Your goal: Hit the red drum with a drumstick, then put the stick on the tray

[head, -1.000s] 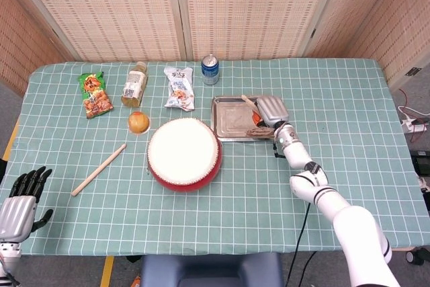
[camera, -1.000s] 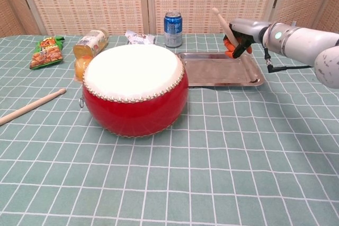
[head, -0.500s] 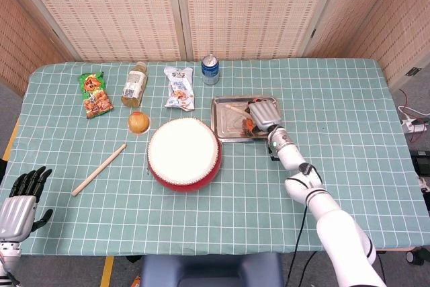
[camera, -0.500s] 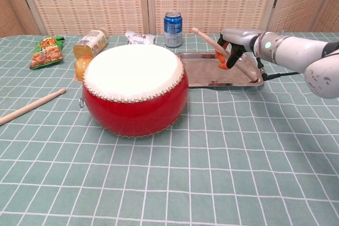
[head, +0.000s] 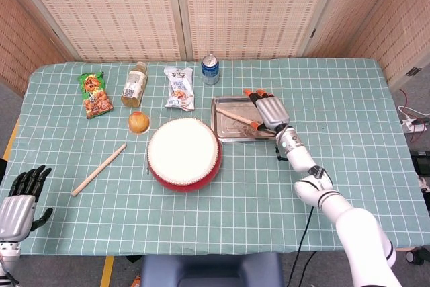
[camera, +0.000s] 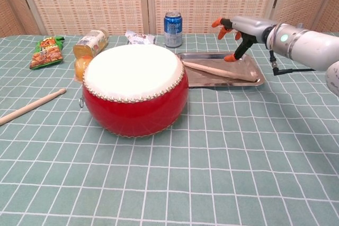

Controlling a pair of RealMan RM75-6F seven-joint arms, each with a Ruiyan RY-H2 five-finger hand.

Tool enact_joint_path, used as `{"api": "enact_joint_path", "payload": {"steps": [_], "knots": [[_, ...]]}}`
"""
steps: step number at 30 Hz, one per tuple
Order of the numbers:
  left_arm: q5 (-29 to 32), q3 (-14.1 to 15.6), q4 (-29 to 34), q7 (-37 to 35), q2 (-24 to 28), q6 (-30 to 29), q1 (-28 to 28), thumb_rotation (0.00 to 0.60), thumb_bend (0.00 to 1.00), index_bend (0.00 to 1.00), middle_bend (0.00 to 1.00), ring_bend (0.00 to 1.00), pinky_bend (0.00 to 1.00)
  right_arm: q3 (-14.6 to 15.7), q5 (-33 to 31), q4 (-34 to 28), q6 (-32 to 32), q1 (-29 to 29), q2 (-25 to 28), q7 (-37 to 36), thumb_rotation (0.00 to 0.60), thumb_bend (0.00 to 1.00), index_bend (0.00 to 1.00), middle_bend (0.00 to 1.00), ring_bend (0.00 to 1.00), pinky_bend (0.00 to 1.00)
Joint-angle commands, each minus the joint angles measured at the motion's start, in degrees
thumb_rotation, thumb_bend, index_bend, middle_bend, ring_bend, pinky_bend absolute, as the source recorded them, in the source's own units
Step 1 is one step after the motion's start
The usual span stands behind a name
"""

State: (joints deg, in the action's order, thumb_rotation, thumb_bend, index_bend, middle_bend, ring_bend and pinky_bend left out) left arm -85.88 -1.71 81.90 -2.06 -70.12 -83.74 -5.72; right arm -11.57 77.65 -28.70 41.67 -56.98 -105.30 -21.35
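While the drumstick [camera: 218, 71] is lying flat in the tray [camera: 254, 70] | my right hand [camera: 237, 34] is hovering released above it | I am advising a straight lift, avoiding nudging it.

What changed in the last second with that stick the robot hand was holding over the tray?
The right hand let go of the drumstick, which now lies flat in the tray; a second ago the hand held it tilted up above the tray. The hand has opened and lifted clear. The red drum, the other stick on the table and the left hand stayed put.
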Motion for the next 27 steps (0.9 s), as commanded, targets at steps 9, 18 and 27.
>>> {"api": "enact_joint_path", "payload": {"steps": [9,18,27], "knots": [[-0.2,-0.9,-0.2,-0.4,-0.2,-0.2,-0.9,0.600,0.24,0.00,0.01,0.00,0.02,2.8,-1.7,-46.8,28.4,21.2,25.1,32.1,0.600,0.27,0.28,0.22,0.22,0.33],[-0.3,-1.8,0.9,0.5,0.0,-0.3,-1.8,0.600,0.24,0.00,0.01,0.00,0.02,8.5,2.3,-59.1,43.0,35.1,33.8,31.1,0.600,0.27,0.17,0.22,0.13,0.28],[-0.7,-2.1,2.4,1.6,0.6,-0.7,-2.2,0.600,0.24,0.00,0.01,0.00,0.02,13.7,5.1,-64.0,49.9,44.5,37.6,25.1,0.600,0.27,0.02,0.14,0.02,0.14]]}}
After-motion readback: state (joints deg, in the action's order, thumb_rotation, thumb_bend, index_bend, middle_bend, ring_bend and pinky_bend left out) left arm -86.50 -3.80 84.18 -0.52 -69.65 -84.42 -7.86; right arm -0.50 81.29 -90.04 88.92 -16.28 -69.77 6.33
